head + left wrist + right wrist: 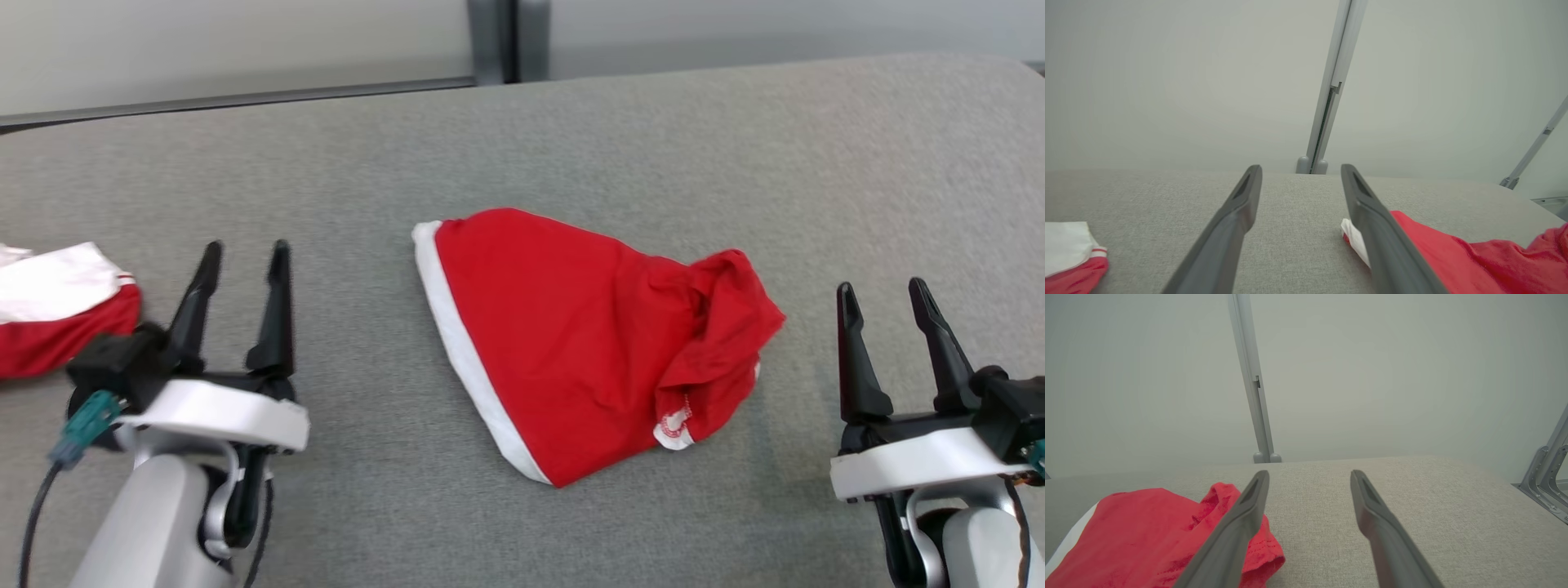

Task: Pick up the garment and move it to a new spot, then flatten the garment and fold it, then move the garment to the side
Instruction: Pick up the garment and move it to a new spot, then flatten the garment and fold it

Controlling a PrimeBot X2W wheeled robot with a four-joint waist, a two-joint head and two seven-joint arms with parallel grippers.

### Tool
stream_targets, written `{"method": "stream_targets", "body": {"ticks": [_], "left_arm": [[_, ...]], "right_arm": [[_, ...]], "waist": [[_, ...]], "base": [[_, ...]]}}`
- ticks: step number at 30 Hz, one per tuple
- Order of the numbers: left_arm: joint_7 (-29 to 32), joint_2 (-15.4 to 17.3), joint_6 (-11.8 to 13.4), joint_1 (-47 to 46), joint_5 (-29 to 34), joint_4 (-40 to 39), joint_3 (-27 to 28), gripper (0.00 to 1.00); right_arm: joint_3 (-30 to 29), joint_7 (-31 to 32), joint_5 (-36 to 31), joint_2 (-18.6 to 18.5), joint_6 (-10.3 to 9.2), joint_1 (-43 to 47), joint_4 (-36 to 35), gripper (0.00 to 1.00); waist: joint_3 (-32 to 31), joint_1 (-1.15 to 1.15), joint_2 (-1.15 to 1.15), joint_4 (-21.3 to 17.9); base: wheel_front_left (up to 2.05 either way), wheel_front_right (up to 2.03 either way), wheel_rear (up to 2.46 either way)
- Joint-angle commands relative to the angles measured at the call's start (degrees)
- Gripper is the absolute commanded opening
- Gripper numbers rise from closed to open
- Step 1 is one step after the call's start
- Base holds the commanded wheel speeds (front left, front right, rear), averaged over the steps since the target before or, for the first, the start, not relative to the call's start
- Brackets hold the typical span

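The garment point(571, 343) is red with a white band along one edge; it lies loosely bunched in the middle of the grey table, its right end crumpled. My left gripper point(245, 253) stands open to its left, apart from it, nothing between the fingers. My right gripper point(883, 294) stands open to its right, also empty. In the left wrist view the garment point(1453, 257) lies to the right of the open left gripper point(1300, 171). Over in the right wrist view, the garment point(1147, 535) sits left of the open right gripper point(1309, 475).
A second red and white cloth point(57, 306) lies at the table's left edge, near my left gripper; it shows as well in the left wrist view point(1069, 253). The grey table point(653, 139) ends at a pale wall with a grey post point(506, 37) behind.
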Motion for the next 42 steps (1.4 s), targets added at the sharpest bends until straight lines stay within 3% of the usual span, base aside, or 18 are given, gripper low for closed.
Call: {"method": "stream_targets", "body": {"ticks": [1,8,15,23,42], "left_arm": [[-0.03,0.30,-0.37,1.99,-0.11,-0.09,2.19,1.00],[-0.02,1.37,-2.45,7.36,0.93,-0.52,6.99,1.00],[-0.02,1.17,-3.65,11.98,2.67,-0.83,5.52,1.00],[0.82,1.17,-3.33,15.73,3.45,-0.90,3.28,1.00],[1.84,1.85,-3.04,14.64,2.95,-2.27,2.24,1.00]], "right_arm": [[-0.92,0.78,-0.30,-0.28,-0.02,1.29,-0.44,1.00],[-0.83,2.69,0.00,-0.58,-0.02,4.08,-1.75,1.00],[-0.42,4.36,0.97,-1.42,-0.02,7.97,-2.73,1.00],[-1.12,5.83,2.15,-1.67,-0.02,13.26,-3.96,1.00],[-1.05,6.63,2.27,-1.13,-0.02,13.54,-5.66,1.00]], "waist": [[-2.64,0.00,0.00,2.82],[-6.05,0.00,0.00,3.94],[-10.04,0.00,0.00,3.98],[-14.17,0.00,0.00,4.06],[-13.51,0.00,0.00,5.00]], "base": [[0.00,0.00,0.00],[0.00,0.00,0.00],[0.00,0.00,0.00],[0.00,0.00,0.00],[0.00,0.00,0.00]]}}
